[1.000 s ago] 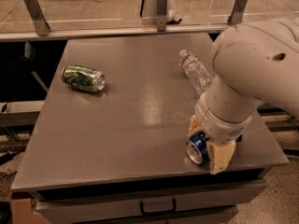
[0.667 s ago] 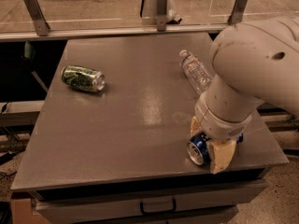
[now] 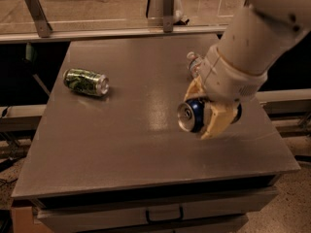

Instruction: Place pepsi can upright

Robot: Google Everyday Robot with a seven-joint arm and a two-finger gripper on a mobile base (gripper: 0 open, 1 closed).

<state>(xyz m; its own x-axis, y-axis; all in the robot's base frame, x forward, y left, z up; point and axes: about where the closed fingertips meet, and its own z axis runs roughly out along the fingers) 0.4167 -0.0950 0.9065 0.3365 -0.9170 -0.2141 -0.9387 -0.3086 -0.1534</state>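
Note:
The pepsi can [image 3: 192, 115] is dark blue with a silver end facing the camera. It lies on its side in my gripper [image 3: 203, 111], lifted above the right part of the grey table [image 3: 121, 144]. The gripper's tan fingers [image 3: 214, 122] are shut around the can's body. The large white arm comes down from the upper right.
A green can [image 3: 86, 81] lies on its side at the table's left. A clear plastic bottle [image 3: 194, 62] lies behind the arm, mostly hidden. A rail with metal posts [image 3: 167, 6] runs along the far edge. Drawers [image 3: 163, 212] are below the front edge.
The gripper has lifted the pepsi can off the table's front right and carried it up and toward the middle. The green can has not moved.

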